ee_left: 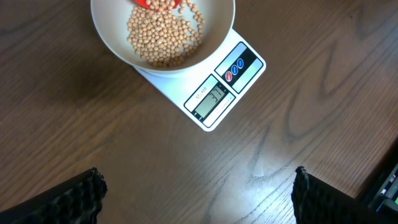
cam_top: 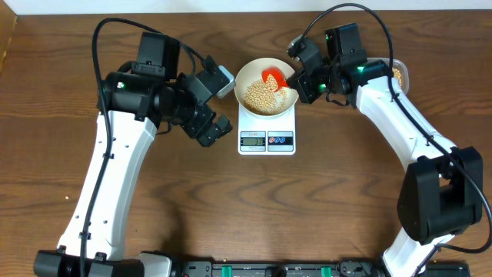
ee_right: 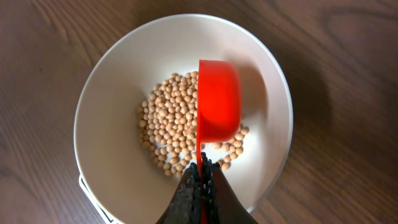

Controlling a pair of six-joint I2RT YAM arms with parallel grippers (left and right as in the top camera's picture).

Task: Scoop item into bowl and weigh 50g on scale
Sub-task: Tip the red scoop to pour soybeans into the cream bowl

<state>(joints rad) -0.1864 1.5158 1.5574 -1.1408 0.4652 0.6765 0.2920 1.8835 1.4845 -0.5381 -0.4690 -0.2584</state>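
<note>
Because the beans (ee_right: 171,118) must land in the bowl (ee_right: 112,81) on the scale (cam_top: 267,132) just beneath my right pincer (ee_right: 202,171), I am clenching the red scoop (ee_right: 219,101) by its handle, tipping it sideways, my left pincer (ee_left: 199,196) hanging released nearby.

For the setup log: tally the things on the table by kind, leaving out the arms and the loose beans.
bowl: 1
scale: 1
red scoop: 1
tub, mostly hidden behind the right arm: 1
Total: 4
</note>
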